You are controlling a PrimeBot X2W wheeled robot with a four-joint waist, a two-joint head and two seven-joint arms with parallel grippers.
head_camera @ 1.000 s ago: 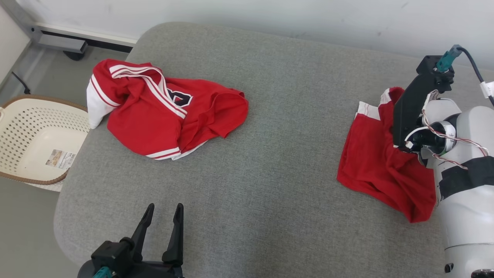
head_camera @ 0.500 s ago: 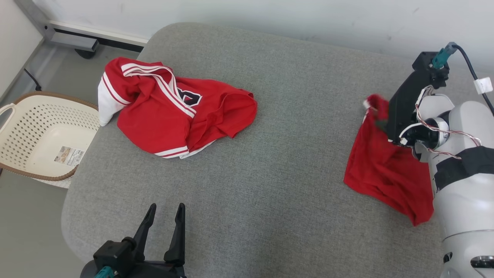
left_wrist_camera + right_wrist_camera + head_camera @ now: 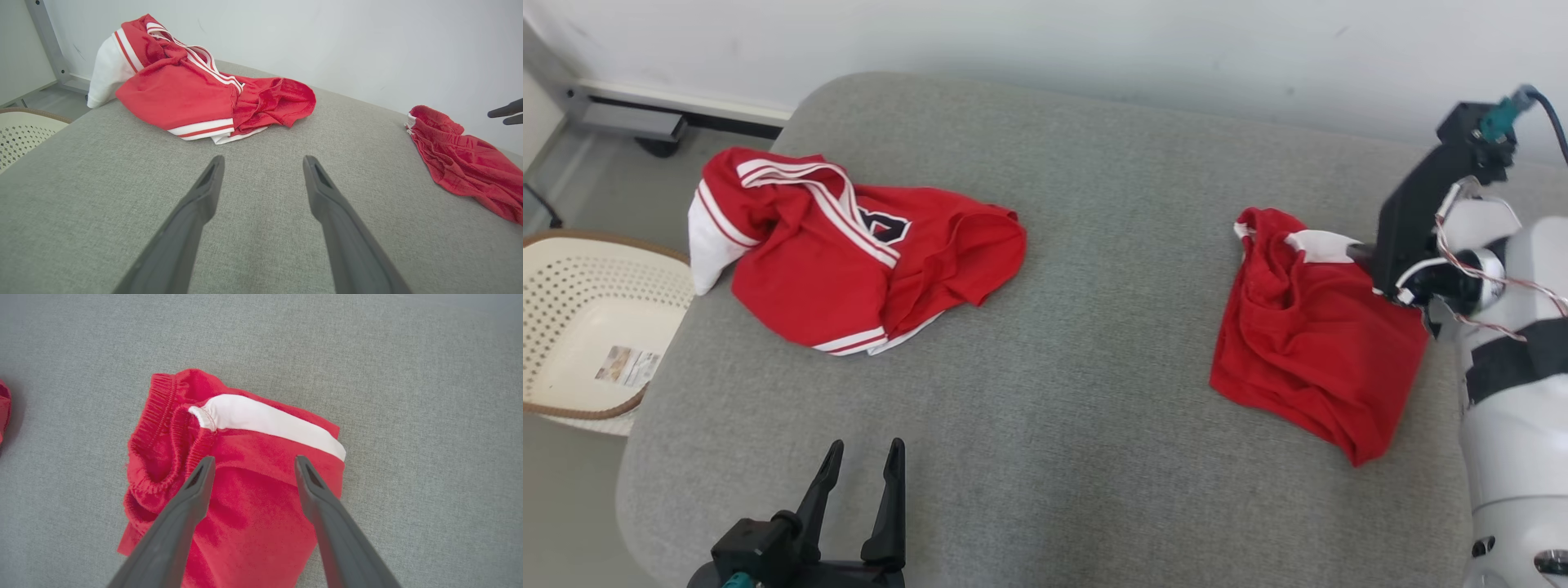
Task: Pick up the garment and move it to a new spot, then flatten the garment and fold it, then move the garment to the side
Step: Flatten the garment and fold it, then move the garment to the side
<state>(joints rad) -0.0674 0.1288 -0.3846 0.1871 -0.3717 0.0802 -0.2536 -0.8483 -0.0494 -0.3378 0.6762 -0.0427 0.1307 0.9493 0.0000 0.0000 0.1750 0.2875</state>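
Red shorts (image 3: 1307,351) lie in a folded bundle on the grey cushion (image 3: 1054,425), at the right of the head view, with my right claw (image 3: 254,458) spread wide above them.

In my right wrist view the elastic waistband sits left of centre and a white side panel (image 3: 269,424) runs across the top of the bundle. My two fingers are apart with nothing between them. The shorts show no writing. At the upper left of the head view a red jersey (image 3: 849,261) with white stripes lies crumpled. Its dark chest emblem (image 3: 886,224) is half folded under and unreadable. At the left edge a cream basket (image 3: 572,327) holds a sticker (image 3: 625,365) too small to read. My left claw (image 3: 864,445) rests open at the bottom left.
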